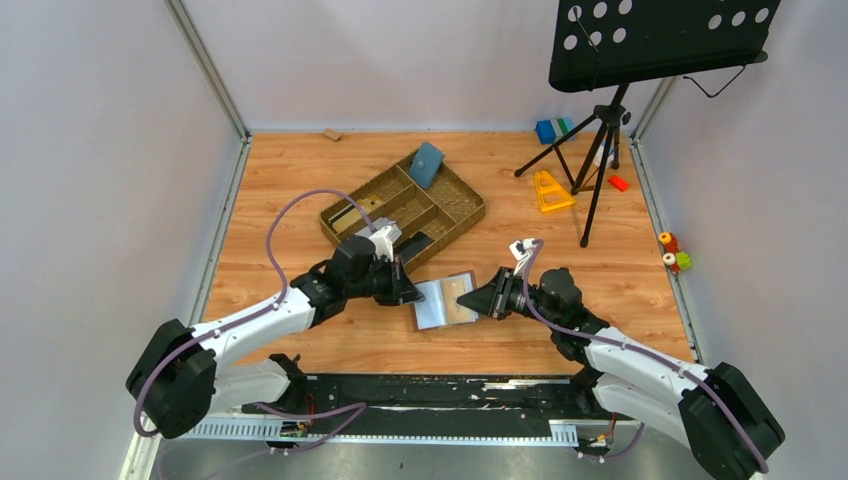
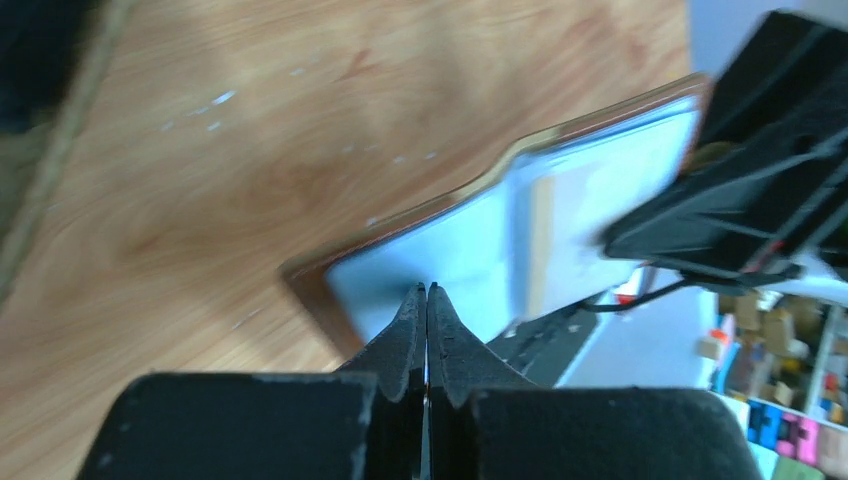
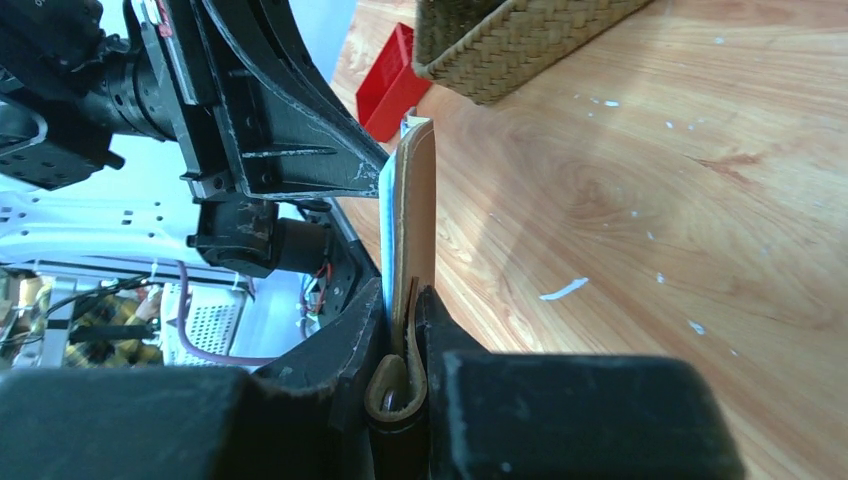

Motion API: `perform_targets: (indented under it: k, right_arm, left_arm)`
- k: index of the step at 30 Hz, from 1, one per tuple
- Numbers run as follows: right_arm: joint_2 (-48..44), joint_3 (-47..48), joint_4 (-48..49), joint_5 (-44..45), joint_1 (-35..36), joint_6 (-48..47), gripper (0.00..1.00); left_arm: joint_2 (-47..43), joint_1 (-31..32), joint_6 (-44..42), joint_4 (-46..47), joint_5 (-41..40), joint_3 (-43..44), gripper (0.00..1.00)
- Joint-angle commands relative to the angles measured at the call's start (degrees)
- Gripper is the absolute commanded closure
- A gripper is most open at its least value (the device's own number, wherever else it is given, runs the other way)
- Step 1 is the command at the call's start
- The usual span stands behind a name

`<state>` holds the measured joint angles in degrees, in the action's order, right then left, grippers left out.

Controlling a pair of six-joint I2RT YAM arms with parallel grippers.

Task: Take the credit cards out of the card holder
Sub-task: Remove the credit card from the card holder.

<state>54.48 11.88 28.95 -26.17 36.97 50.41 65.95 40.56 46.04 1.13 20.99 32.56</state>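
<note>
Find card holder [image 1: 445, 302] just in from the middle of the near edge, spread open between the two arms. Lifted off the wood.

Record right gripper [image 1: 480, 299] [image 3: 408, 312] clamped on the holder's right side, with the brown flap and small looped tab pinched between the black fingers. Record left gripper [image 1: 410, 293] [image 2: 427, 300] with fingers pressed fully together, tips at the holder's left edge over the pale sleeve. Cannot tell whether any sleeve is caught between them.

Note bare worktop [image 1: 290, 180] toward the left edge and again beyond the right arm toward the right edge. Note woven tray [image 1: 462, 181] just beyond the left gripper toward the far edge, set diagonally, with teal pouch [image 1: 426, 165] propped at its far end. Note music stand [image 1: 603, 115], tripod legs spread near the far-right corner, well apart from the holder.

Holder [image 2: 450, 240] [image 3: 413, 220] outside: smooth brown leather-look, thin raised rim. Inside: grey-blue, glossy clear sleeves, one tan rectangle showing. Tray: coarse tan weave, split into compartments. Worktop: wood-grain planks with small white flecks.
</note>
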Motion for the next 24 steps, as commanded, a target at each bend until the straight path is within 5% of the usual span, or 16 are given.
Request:
perform_targets:
  k: [1,7,13,20,22,24]
  right_arm:
    - [-3.47,2.04,-3.21,3.74,-0.09,-2.39,1.00]
    - [-5.97,1.02,-3.17,4.73,-1.21,-1.13,1.00]
    - [-4.46,0.16,1.54,2.27,-1.72,1.44,1.00]
    - [1.67,-0.32,10.07,-1.95,-1.72,5.83,1.00]
    - [3.26,-0.12,10.40,-2.90,-1.72,5.75,1.00]
    - [4.98,0.43,7.98,-3.15,-1.67,4.43,0.83]
  left_arm:
    - [-2.74,-0.13,-7.10,-11.80,-6.46,0.50,0.97]
    - [-11.81,-0.13,-6.17,-9.82,-8.22,-3.50,0.46]
    - [-13.09,-0.20,-2.18,3.29,-0.70,-9.16,0.19]
    - [-8.54,-0.13,2.73,17.83,5.20,-11.63,0.21]
    - [-7.95,-0.13,2.64,17.85,4.35,-11.32,0.31]
    - [-7.50,-0.13,2.20,17.14,2.90,-11.20,0.52]
